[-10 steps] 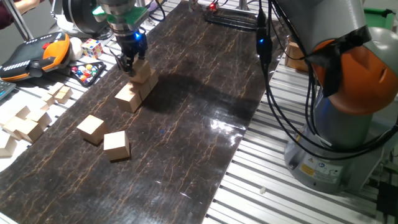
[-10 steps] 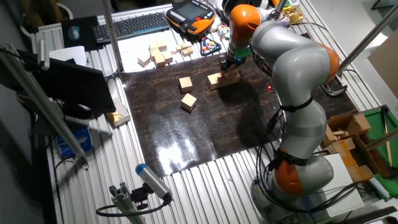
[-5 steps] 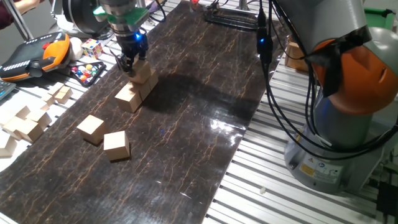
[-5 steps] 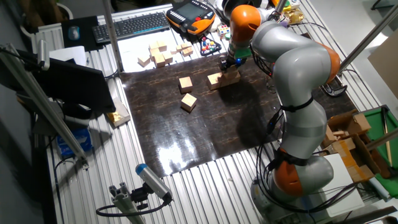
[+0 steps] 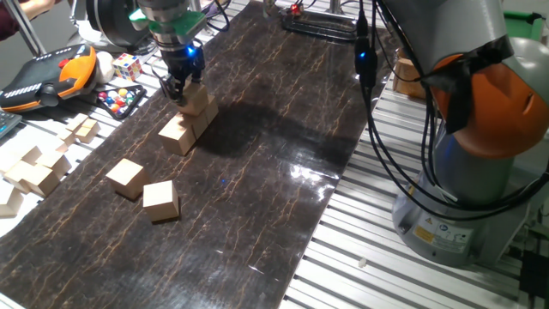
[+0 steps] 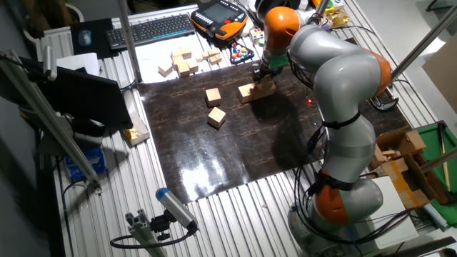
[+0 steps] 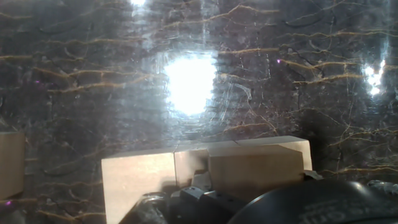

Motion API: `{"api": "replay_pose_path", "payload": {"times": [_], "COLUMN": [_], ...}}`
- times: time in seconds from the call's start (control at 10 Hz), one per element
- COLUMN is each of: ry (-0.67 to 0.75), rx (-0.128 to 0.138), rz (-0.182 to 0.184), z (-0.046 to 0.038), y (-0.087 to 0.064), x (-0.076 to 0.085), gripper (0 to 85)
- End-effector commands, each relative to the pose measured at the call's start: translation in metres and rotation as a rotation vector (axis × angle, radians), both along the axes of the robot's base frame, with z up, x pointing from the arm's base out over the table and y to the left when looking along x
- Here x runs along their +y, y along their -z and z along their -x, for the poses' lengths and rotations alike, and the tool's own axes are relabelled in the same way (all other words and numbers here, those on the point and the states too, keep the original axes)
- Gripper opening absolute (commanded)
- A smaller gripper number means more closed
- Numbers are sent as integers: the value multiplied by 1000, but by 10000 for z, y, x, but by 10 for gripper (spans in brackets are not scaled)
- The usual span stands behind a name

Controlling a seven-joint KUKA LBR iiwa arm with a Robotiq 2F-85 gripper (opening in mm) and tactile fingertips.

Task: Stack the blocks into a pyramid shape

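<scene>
Near the far left edge of the dark marbled mat (image 5: 257, 172), the two-finger gripper (image 5: 177, 88) is pointing straight down over a small cluster of plain light-tan wooden cubes. The black fingers (image 5: 171, 86) are sitting against the top cube (image 5: 198, 97) of that cluster; from the fixed views I cannot tell whether they are pressing on it or merely standing beside it, and the hand view is showing tan cube faces and the dark gripper body across the bottom of the frame.

The top cube is resting raised on a lower cube (image 5: 206, 118), with a third cube (image 5: 177, 135) touching the cluster on the mat on the nearer side. In the hand view, two tan faces (image 7: 140, 180) are lying side by side and touching, with a further tan cube (image 7: 11, 163) showing at the left border, apart from them.

Two more loose cubes are sitting nearer along the left edge of the mat: one (image 5: 125, 178) and another (image 5: 161, 200), just beside each other, well apart from the cluster.

Off the mat, on the slotted metal bench (image 5: 412, 275), a loose pile of smaller pale wooden pieces (image 5: 39, 167) is lying beyond the left edge, with a multicoloured puzzle cube (image 5: 127, 65) and an orange-and-black pendant (image 5: 47, 75) near the far left corner.
</scene>
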State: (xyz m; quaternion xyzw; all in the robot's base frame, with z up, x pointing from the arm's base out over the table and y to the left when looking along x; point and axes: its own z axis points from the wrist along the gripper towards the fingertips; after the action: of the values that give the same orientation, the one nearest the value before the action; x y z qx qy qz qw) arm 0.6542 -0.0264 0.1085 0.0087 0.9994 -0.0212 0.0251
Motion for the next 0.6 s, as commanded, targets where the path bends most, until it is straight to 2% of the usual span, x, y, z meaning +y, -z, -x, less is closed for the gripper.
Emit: {"api": "replay_pose_path", "payload": {"times": [0.0, 0.2, 0.5], "ry": [2, 5, 2], "rx": [-3, -5, -4], "rz": [0, 0, 0], "z": [4, 5, 5], "y": [8, 14, 19], "x": [0, 0, 5], "gripper": [637, 693, 713]}}
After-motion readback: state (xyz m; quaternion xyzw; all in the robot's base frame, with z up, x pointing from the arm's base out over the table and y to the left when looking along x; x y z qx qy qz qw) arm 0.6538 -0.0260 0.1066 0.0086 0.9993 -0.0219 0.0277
